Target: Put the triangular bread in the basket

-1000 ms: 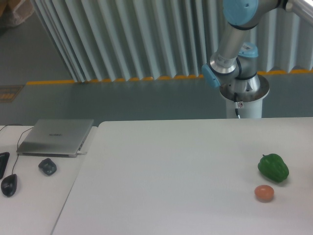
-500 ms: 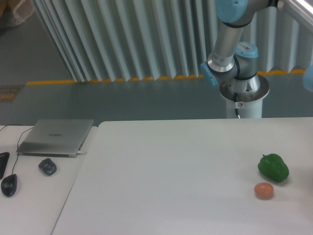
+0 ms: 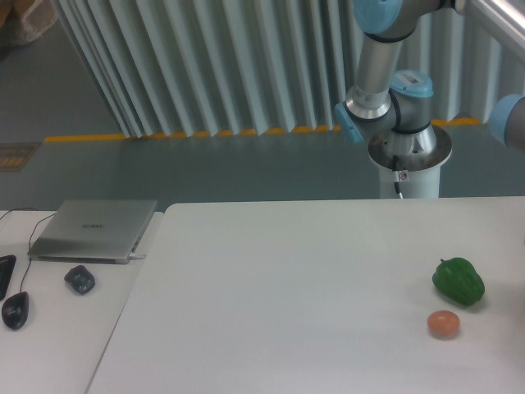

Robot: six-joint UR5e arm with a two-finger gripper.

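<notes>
Two items sit near the table's (image 3: 287, 279) right edge; arm (image 3: 373, 74) has swung leftward, gripper, bread and basket all out of view

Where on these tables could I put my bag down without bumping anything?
The white table is bare from its left edge across to the pepper and ball at the right. The left table is crowded: laptop, mouse, dark lump.
</notes>
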